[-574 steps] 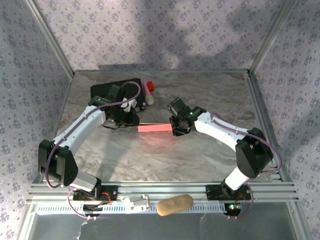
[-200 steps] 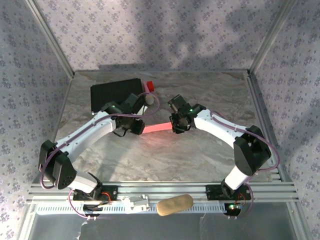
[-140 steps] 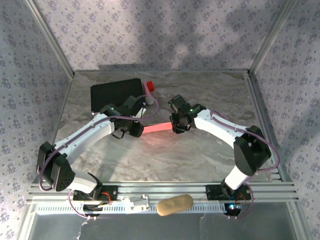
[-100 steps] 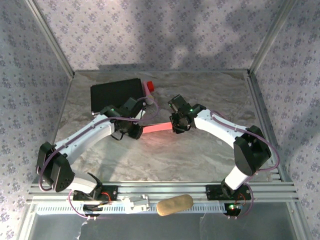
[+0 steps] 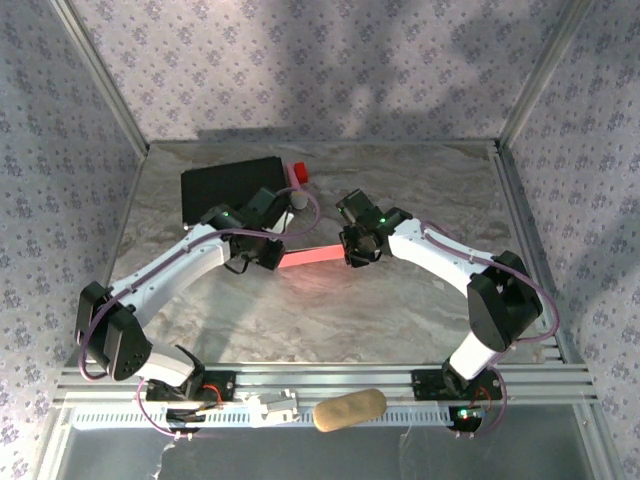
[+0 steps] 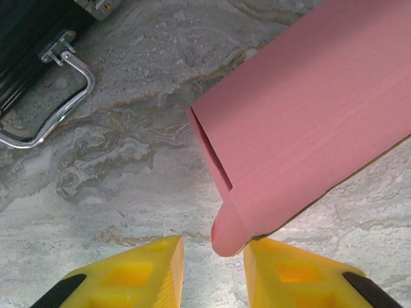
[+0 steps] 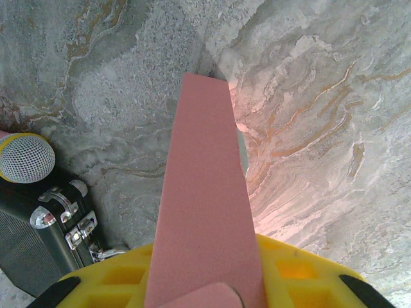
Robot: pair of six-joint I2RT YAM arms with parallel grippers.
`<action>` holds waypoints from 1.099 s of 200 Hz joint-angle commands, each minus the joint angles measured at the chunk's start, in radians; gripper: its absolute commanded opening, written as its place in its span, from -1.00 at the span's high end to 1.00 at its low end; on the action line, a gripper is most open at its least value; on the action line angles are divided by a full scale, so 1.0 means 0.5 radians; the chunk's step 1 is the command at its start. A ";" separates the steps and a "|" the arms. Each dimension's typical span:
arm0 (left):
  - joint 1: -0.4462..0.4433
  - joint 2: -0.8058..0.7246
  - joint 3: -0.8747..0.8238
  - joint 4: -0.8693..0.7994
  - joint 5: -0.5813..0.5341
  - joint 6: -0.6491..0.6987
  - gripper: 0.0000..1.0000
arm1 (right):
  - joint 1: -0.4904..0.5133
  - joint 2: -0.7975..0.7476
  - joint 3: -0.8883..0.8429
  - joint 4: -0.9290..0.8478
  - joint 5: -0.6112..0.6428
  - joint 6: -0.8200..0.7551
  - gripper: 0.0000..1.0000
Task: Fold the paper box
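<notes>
The paper box [image 5: 312, 257] is a slim pink folded sleeve held just above the marble table between both arms. My right gripper [image 5: 352, 252] is shut on its right end; in the right wrist view the box [image 7: 205, 192] runs away from the yellow fingers [image 7: 302, 269] on both sides of it. My left gripper [image 5: 272, 255] is at the box's left end. In the left wrist view the box [image 6: 308, 122] ends in a rounded tab that pokes into the gap of my left gripper [image 6: 213, 247] and touches the right finger [image 6: 295, 269]. The left finger stands apart from it, so the jaws are open.
A black box [image 5: 225, 183] with metal latches lies at the back left, close behind the left gripper. A microphone with a mesh head [image 7: 26, 157] rests by its right edge. A tan oval object [image 5: 350, 408] sits on the front rail. Aluminium frame posts border the table.
The left gripper has stayed at the pink box's left end. Over the last second it shifted only slightly. The right gripper kept its hold.
</notes>
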 commanded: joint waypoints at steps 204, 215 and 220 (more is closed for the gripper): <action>0.137 -0.024 -0.076 0.179 0.422 -0.573 1.00 | 0.029 0.037 -0.082 0.026 0.057 0.111 0.41; 0.149 -0.024 -0.082 0.189 0.422 -0.572 1.00 | 0.029 0.033 -0.075 0.025 0.057 0.111 0.41; 0.149 -0.022 -0.087 0.194 0.425 -0.572 1.00 | 0.028 0.035 -0.072 0.021 0.057 0.111 0.40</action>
